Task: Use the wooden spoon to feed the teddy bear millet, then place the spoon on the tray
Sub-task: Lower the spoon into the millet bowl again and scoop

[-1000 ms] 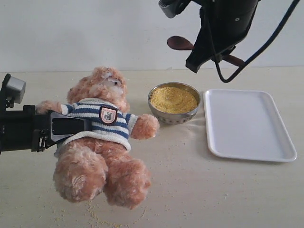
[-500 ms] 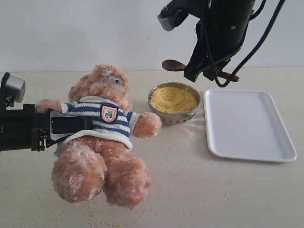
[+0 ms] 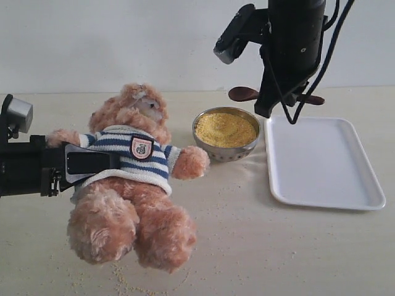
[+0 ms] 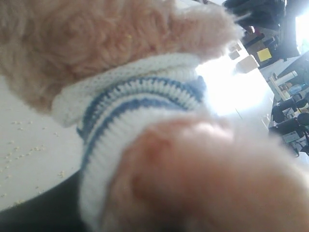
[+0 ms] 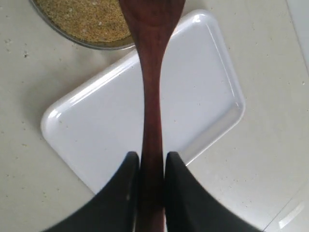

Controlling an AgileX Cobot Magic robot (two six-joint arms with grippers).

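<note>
My right gripper point(image 5: 152, 158) clamps the wooden spoon point(image 5: 150, 96), its long axis pointing bowl-first over the millet point(image 3: 225, 129); my left gripper point(image 3: 102, 163) grips the teddy bear point(image 3: 133, 209).

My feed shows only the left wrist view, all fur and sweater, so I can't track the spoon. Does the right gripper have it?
Observer: Yes, the right gripper is shut on the wooden spoon's handle.
Operator: Where's its head?
Observer: In the air, by the tray-side rim of the metal bowl of millet.
Operator: And the tray?
Observer: The tray lies beside the bowl, on the side away from the teddy bear, with nothing on it.
</note>
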